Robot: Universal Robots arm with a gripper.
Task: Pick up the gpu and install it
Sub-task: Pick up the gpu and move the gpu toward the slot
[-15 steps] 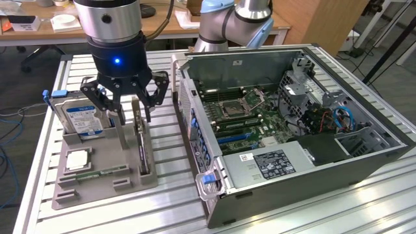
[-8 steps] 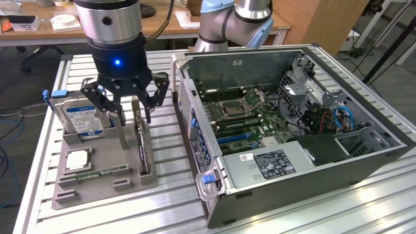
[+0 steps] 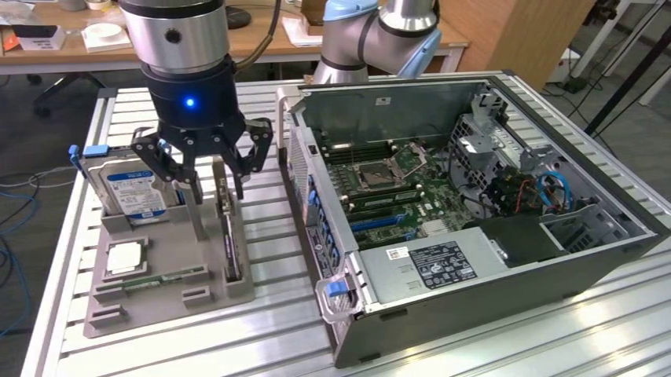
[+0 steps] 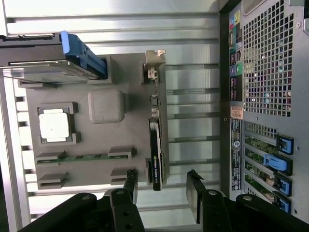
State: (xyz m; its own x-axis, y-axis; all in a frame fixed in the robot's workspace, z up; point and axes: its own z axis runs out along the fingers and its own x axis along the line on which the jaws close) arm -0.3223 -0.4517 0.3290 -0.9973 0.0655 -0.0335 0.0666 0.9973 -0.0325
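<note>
Two jaws stand apart on my gripper (image 3: pixel 216 192) with only air between them: the tool is open and holds nothing. In the left half of the exterior view it hangs low over the grey parts holder (image 3: pixel 173 243). It is right above the gpu (image 3: pixel 231 236), which stands on its long edge in a slot along the holder's side nearest the computer case (image 3: pixel 472 259). Through the wrist camera I see the card (image 4: pixel 157 140) edge-on, running straight away from the gripper (image 4: pixel 161 179). One jaw sits to each side of the card's near end, with a clear gap on both sides. The hard drive (image 3: pixel 131 188) sits in its own cradle toward the exterior view's left, apart from the tool.

I judge this to be the approach for the pick: lined up, not yet gripped. The gpu is not installed in the case yet; its side is off and the motherboard (image 3: pixel 398 188) is bare. A clean grasp here calls for a straight descent with the card centred, then a squeeze on its flat faces.
</note>
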